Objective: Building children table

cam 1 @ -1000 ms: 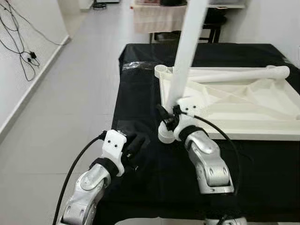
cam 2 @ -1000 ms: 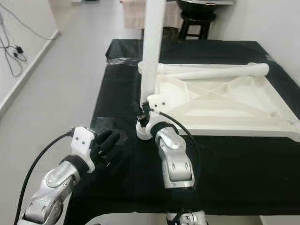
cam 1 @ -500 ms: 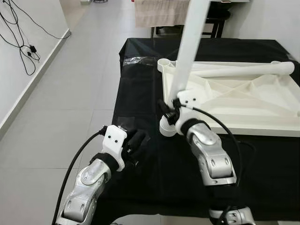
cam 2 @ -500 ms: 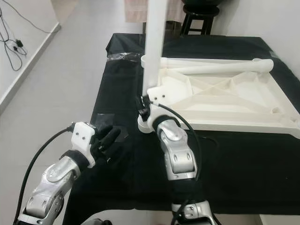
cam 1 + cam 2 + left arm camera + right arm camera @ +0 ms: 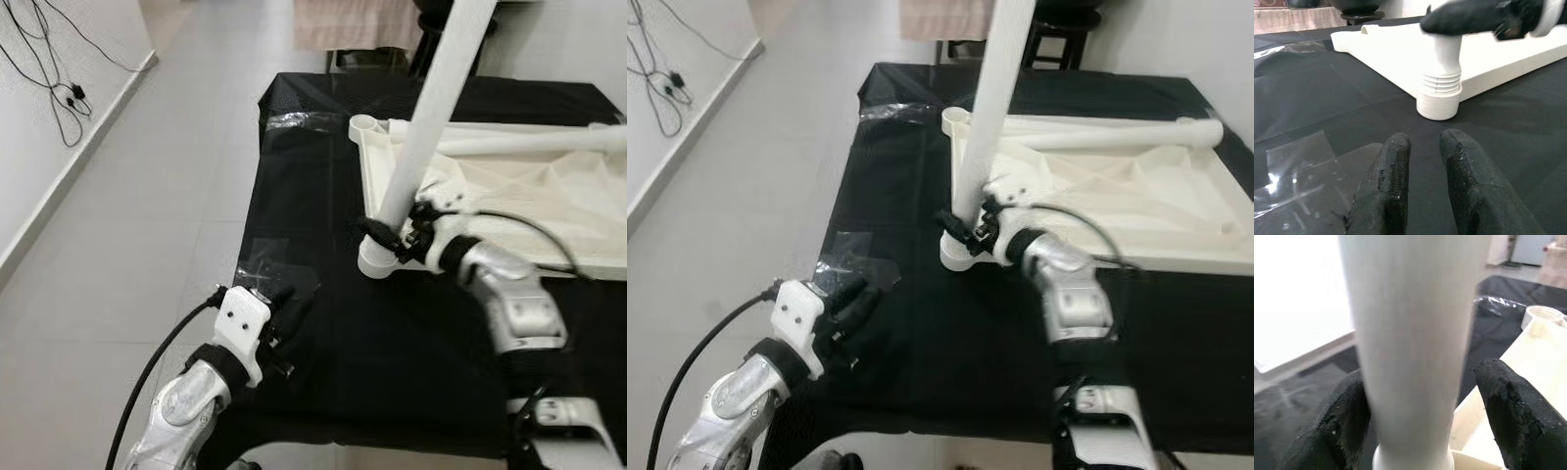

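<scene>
the right gripper (image 5: 972, 230) is open around the white table leg (image 5: 982, 137) just above its threaded foot, one black finger (image 5: 1344, 423) on each side of the tube. the leg is stood in the near-left corner socket (image 5: 960, 257) of the upturned white tabletop (image 5: 1136, 201), tilted a little away from the robot. compared with half a second ago, the right forearm is seen swung out toward the robot's right, so that the wrist now reaches the leg from the side; this is judged to be a turn of the open hand around the leg. thread rings (image 5: 1441, 82) are visible above the socket, so the leg is taken as not yet fully seated.

the left gripper (image 5: 284, 311) is held low over the black cloth (image 5: 323, 176), its fingers (image 5: 1393, 171) nearly together with nothing between them, beside a sheet of clear plastic wrap (image 5: 857, 266).

a second leg (image 5: 1117, 137) is laid across the far side of the tabletop, and an open socket (image 5: 367, 125) is seen at the far-left corner. a stool (image 5: 1058, 39) and a draped cloth (image 5: 343, 22) are stood beyond the table, cables (image 5: 59, 93) along the wall. the right gripper's own cable (image 5: 1087, 230) is looped near the leg and could be caught during further turns.
</scene>
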{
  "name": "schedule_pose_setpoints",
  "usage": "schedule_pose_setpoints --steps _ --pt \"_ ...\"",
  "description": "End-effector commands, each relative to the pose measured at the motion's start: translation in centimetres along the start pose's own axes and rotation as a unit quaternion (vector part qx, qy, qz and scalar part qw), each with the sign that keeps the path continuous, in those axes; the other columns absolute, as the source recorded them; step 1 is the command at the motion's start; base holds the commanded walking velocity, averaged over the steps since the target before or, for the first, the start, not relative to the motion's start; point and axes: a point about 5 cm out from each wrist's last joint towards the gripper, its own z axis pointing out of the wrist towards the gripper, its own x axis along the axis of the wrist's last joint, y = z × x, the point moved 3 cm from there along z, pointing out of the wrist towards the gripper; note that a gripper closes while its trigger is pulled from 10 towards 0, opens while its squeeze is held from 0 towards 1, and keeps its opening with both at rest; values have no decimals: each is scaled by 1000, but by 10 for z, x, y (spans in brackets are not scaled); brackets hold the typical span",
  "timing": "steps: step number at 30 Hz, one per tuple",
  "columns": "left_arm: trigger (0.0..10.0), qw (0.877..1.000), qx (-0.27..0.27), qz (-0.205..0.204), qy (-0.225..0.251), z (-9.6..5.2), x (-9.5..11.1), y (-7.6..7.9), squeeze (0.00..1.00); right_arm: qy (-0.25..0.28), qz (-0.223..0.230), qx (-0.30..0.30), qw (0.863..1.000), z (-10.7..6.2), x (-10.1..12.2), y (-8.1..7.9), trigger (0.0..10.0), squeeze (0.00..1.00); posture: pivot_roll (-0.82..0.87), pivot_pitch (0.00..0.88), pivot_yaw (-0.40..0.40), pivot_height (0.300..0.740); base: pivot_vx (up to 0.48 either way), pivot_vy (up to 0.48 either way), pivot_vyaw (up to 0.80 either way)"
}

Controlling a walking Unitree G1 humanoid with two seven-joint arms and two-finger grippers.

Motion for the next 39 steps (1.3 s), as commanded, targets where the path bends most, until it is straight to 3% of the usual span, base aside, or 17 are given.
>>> schedule_pose_setpoints --steps 1,7,8,9,13,14,15,16,26,29,30,32,33,34,35,38,39 --pt "10000 1000 -8 -9 1 -2 0 3 0 17 12 56 998 2 8 -2 10000 0 45 102 -7 740 0 0 0" --pt "10000 1000 -14 -10 7 -1 0 4 0 34 12 115 993 6 23 2 10000 0 50 105 -10 740 0 0 0" --pt "10000 1000 -16 -11 9 -1 1 5 0 33 12 124 992 9 25 6 7882 0 51 106 -14 740 0 0 0" --pt "10000 1000 -17 -12 10 -1 1 6 0 32 12 129 991 11 27 8 4863 0 51 106 -14 740 0 0 0" --pt "10000 1000 -18 -14 13 0 1 5 0 24 4 154 988 19 28 5 3882 0 60 110 -18 740 0 0 0" --pt "10000 1000 -18 -14 14 0 1 5 0 24 3 162 986 20 28 4 1373 0 60 110 -18 740 0 0 0" --pt "10000 1000 -18 -14 14 0 1 5 0 24 3 162 986 20 28 4 1373 0 60 110 -18 740 0 0 0" --pt "10000 1000 -18 -15 14 0 0 5 0 25 6 174 984 21 28 1 0 0 60 110 -18 740 0 0 0" --pt "10000 999 -20 -20 16 1 -1 3 0 8 26 206 978 22 5 -7 0 0 66 114 -21 740 0 0 0" --pt "10000 999 -19 -24 19 0 -2 1 0 -34 11 122 992 19 -30 -15 0 0 42 125 -35 740 0 0 0" --pt "10000 999 -18 -23 19 -1 -1 0 0 -85 -2 20 996 20 -55 -18 0 0 44 133 -32 740 0 0 0" --pt "10000 999 -17 -23 19 -1 -1 -2 0 -136 -28 -98 985 17 -77 -19 0 0 41 136 -31 740 0 0 0" --pt "10000 1000 -14 -20 19 -2 -1 -4 0 -137 14 -145 980 5 -90 -40 0 0 32 147 -13 740 0 0 0" --pt "10000 1000 -12 -18 19 -2 -1 -4 0 -133 51 -169 975 -6 -94 -54 0 0 32 147 -13 740 0 0 0" --pt "10000 1000 -9 -17 19 -3 -1 -6 0 -114 49 -189 974 -15 -87 -58 0 0 21 143 0 740 0 0 0" --pt "10000 1000 -6 -14 17 -3 -2 -7 0 -103 55 -187 976 -19 -80 -58 0 0 21 143 0 740 0 0 0" --pt "10000 1000 4 -12 13 -2 -3 -10 0 -100 28 -205 973 -24 -74 -41 0 0 13 129 18 740 0 0 0"
